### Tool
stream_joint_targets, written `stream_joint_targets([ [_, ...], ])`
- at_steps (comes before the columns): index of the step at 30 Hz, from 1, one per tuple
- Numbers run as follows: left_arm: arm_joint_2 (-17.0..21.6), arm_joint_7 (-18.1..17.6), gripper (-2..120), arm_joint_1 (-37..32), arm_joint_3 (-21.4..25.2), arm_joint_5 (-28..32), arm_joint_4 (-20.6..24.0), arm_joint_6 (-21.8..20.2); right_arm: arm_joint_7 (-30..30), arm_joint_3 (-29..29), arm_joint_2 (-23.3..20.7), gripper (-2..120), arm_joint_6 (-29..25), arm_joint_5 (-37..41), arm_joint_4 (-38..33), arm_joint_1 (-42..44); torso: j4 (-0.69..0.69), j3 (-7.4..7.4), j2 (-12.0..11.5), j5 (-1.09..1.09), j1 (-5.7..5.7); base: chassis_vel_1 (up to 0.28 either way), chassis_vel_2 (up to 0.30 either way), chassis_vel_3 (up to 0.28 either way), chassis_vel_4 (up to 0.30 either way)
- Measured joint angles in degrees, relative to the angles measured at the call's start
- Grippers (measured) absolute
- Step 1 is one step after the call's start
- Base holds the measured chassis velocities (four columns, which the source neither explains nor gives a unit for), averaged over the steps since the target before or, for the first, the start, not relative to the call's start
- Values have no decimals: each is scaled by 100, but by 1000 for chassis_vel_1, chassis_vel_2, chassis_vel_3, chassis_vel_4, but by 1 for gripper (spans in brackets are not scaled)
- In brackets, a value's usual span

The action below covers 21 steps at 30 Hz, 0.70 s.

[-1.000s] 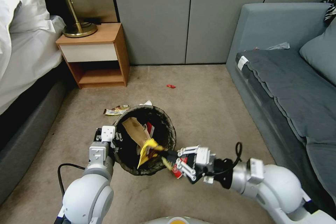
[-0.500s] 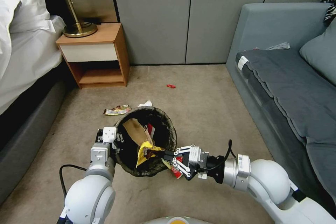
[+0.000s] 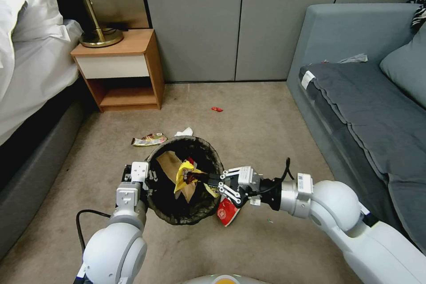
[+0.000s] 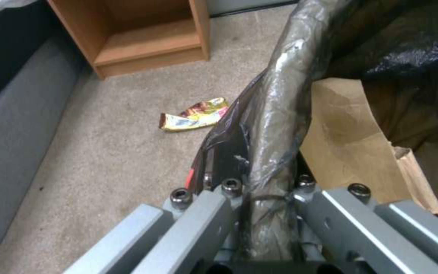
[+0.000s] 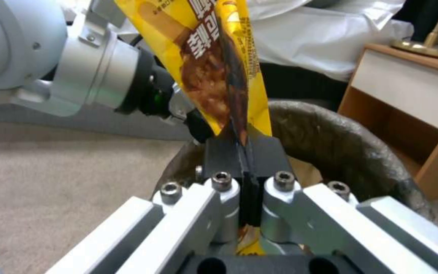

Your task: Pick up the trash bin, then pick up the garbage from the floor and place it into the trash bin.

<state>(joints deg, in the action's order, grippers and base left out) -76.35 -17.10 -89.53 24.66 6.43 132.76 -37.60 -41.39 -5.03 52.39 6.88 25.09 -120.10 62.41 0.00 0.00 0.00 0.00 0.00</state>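
Trash bin (image 3: pixel 186 213) rim pinched by left claw (image 3: pixel 148 176), right claw (image 3: pixel 198 177) pinching yellow wrapper (image 3: pixel 183 174) over its opening

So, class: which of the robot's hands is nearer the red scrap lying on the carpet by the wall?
Right. The right hand holds a yellow wrapper over the trash bin, below the red scrap; the left hand grips the bin's left rim.

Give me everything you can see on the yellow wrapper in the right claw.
The yellow glossy plastic snack wrapper carries brown print of a chocolate-coated snack and white lettering. It is creased lengthwise, and one end is pinched flat in the shut right claw. The free end hangs over the mouth of the round bag-lined trash bin, above the brown paper bag inside.
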Motion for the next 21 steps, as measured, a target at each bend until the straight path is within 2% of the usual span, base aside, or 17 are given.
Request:
stream_joint_targets([
  [6, 14, 8, 0, -10, 5, -1, 25, 2, 29, 149, 17, 2, 66, 43, 65, -180, 0, 0, 0, 0, 0, 0, 0, 0, 0],
  [8, 22, 10, 0, -10, 9, -1, 28, 2, 70, 144, 14, 14, 78, 45, 60, -164, 0, 0, 0, 0, 0, 0, 0, 0, 0],
  [10, 24, 11, 0, -6, 9, -1, 28, 2, 99, 138, 11, 17, 78, 44, 54, -129, 0, 0, 0, 0, 0, 0, 0, 0, 0],
  [13, 24, 12, 0, 6, 2, -1, 28, 3, 159, 107, 10, 32, 63, -20, 62, -32, -1, 0, 0, 0, 0, 0, 0, 0, 0],
  [14, 24, 12, 0, 6, 2, -1, 28, 3, 159, 107, 10, 32, 63, -20, 62, -32, -1, 0, 0, 0, 0, 0, 0, 0, 0],
  [17, 15, 13, 0, 5, -3, -1, 28, 2, 209, 36, 19, 46, 19, -77, 74, 23, -1, 0, 0, 0, 0, 0, 0, 0, 0],
  [19, 15, 13, 0, 3, -3, -1, 28, 2, 223, 23, 22, 50, 14, -79, 77, 26, 0, 0, 0, 0, 0, 0, 0, 0, 0],
  [21, 15, 14, 0, -4, 5, -1, 28, 3, 291, -52, 33, 60, 5, -99, 89, 43, 0, 0, 0, 0, 0, 0, 0, 0, 0],
])
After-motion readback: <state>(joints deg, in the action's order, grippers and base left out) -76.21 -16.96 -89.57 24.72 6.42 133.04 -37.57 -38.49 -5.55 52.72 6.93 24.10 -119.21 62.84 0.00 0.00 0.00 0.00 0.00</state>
